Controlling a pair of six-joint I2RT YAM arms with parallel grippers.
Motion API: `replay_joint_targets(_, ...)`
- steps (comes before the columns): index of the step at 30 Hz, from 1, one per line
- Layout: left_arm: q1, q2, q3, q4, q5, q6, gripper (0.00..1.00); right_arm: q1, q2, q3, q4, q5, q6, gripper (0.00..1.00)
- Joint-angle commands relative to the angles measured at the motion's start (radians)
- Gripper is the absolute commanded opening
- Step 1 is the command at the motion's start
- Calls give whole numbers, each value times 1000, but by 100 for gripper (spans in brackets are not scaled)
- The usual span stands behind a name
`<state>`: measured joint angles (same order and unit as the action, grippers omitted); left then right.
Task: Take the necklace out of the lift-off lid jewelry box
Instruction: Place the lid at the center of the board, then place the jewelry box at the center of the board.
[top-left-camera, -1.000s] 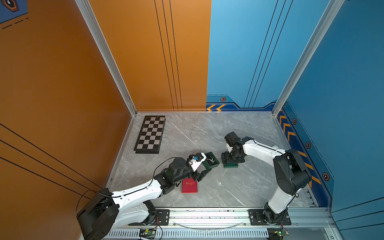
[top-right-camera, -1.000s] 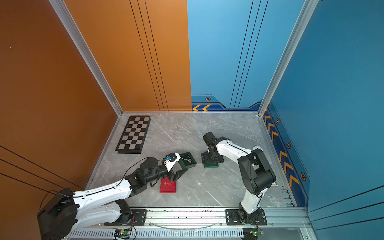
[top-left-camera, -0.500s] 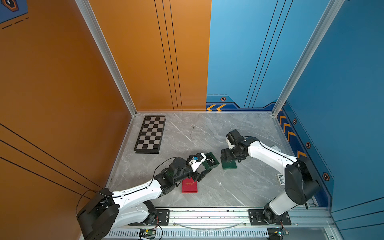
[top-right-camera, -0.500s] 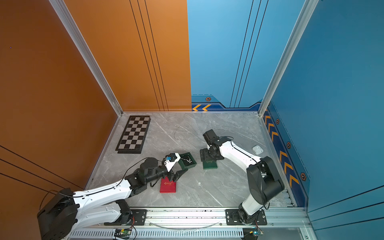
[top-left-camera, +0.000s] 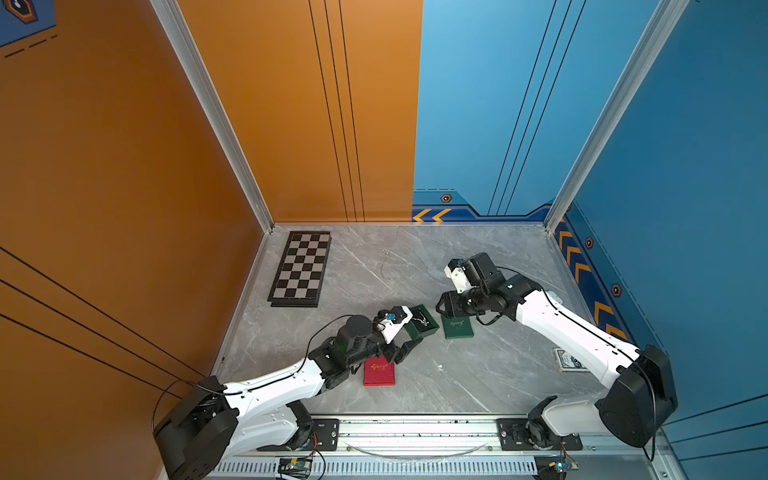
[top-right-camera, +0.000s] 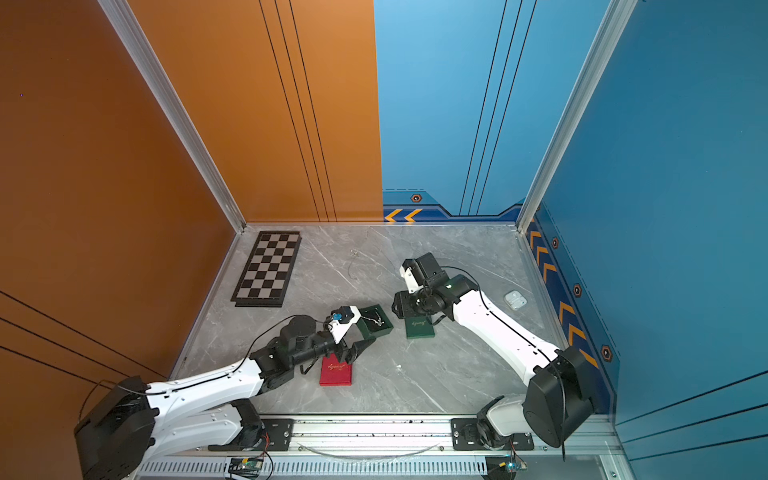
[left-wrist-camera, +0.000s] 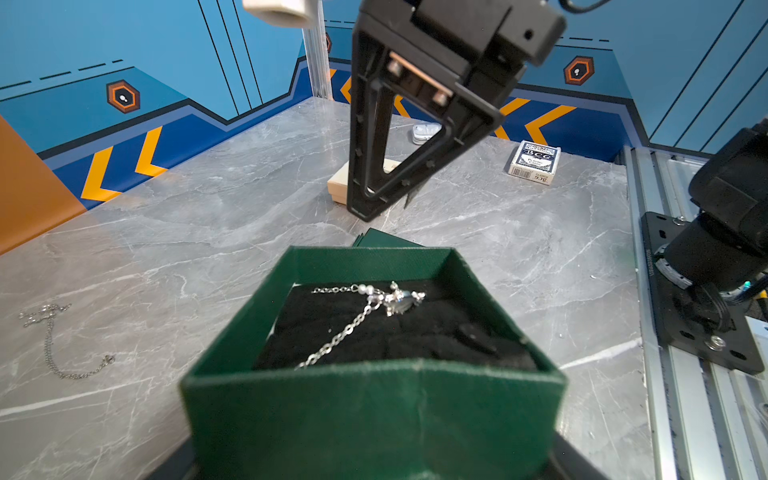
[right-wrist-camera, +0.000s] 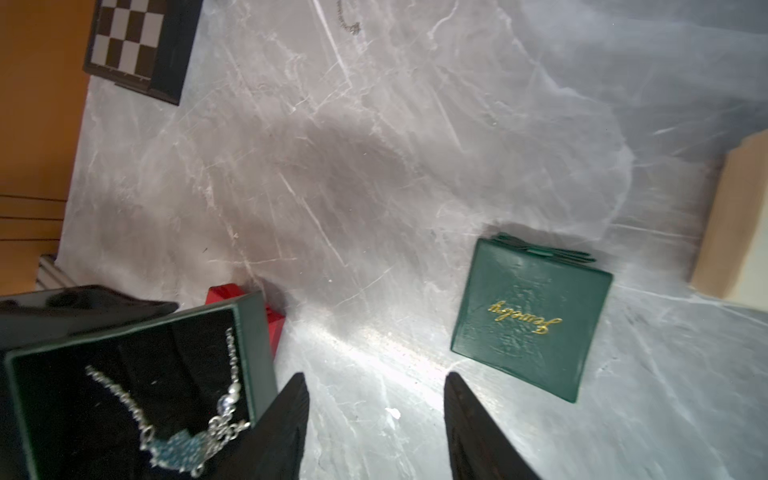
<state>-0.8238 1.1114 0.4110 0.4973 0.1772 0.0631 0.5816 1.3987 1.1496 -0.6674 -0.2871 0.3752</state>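
Grey marble tabletop (top-left-camera: 478, 374), orange and blue walls. Necklace (left-wrist-camera: 365, 311) lies diagonally across the open green jewelry box (left-wrist-camera: 374, 415), pendant end away from the left gripper (top-left-camera: 409, 332) clamping the box; right gripper (right-wrist-camera: 374, 376) gapes, empty.

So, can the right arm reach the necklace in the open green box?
Probably yes: the gold-lettered green lid lies off to one side, the silver chain necklace sits uncovered in the dark green square box, and the right pincer hangs open and empty beside its rim.
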Motion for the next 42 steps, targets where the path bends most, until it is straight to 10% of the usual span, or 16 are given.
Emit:
replay_joint_targets(1,9,-17,-2,-5,19,0,64,21,7,36,24,-51,10,53)
replay_joint_targets(14,8,-18,-2,-5,19,1,64,71,63,43,46,-87,12,45)
replay_joint_targets(27,8,-13,-2,-6,8,1,64,83,71,50,58,-124,10,7)
replay_joint_targets(42,8,-4,-10,-6,-58,-64,100,72,85,94,60,18,28,0)
